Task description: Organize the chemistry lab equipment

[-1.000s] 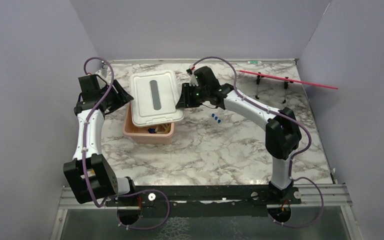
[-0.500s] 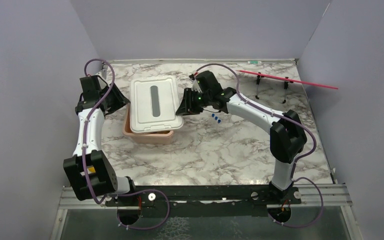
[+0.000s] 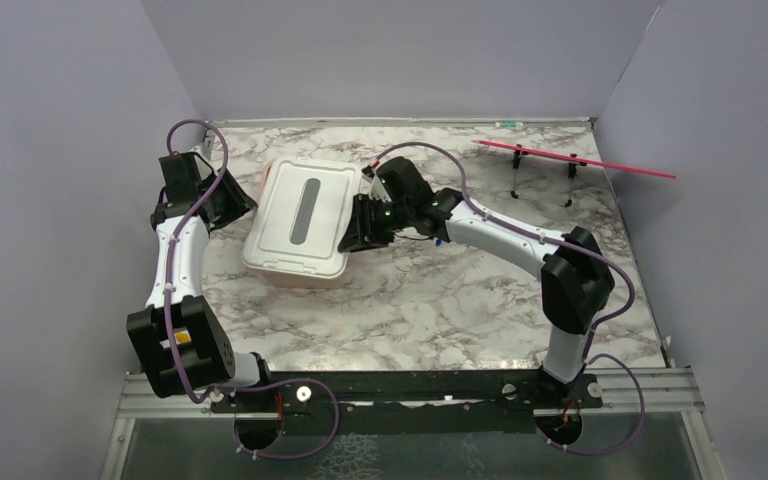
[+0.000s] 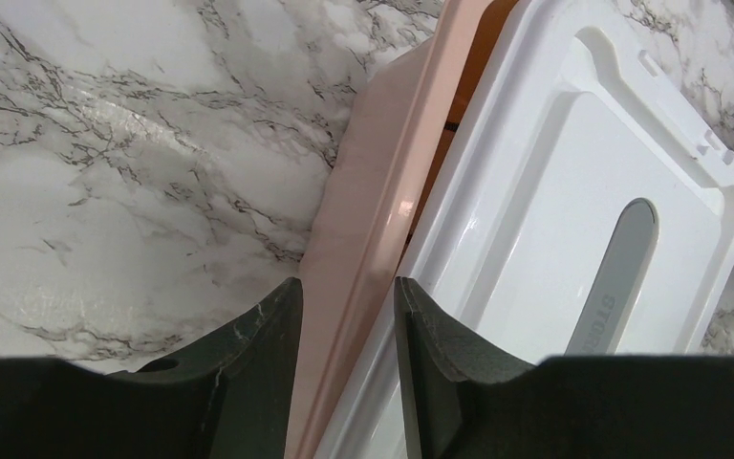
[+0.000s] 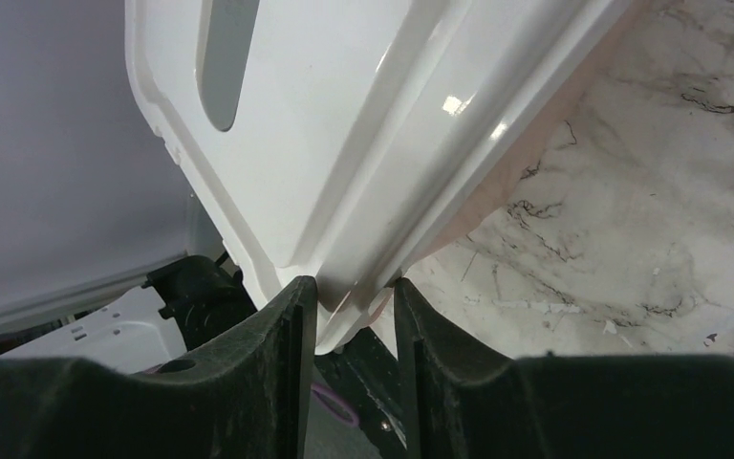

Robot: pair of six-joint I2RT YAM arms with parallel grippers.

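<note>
Left arm reaches up the left side of the marble table (image 3: 440, 300). Left gripper (image 4: 346, 320) is clamped across the left long rim of the pink tub (image 4: 368, 206). In the left wrist view the rim runs straight through the narrow gap between its fingers (image 4: 248, 382). Both fingers look to be touching, and the lid's edge shares the gap on the inner side.

White lid (image 3: 278, 228) lies on top of the tub with the grey slot (image 3: 305, 210) facing up, covering nearly the whole opening. It is skewed and not seated square. The left wrist view shows a sliver of tub interior beside the rim at the far end. The top view shows a strip of pink wall under the lid's near edge. As for the lab equipment, whatever is in the tub is hidden under the lid, so its contents cannot be told.

Right gripper (image 5: 349, 301) is on the lid's right edge, toward the near corner. Its fingers (image 5: 440, 382) are drawn close and pinch the lid's lip, with the pink rim just beneath it in the same gap. The right arm stretches in from the right base across the table.

Back right, well apart from the tub, a thin red rod (image 3: 580, 160) rests across two small black stands (image 3: 516, 180).
</note>
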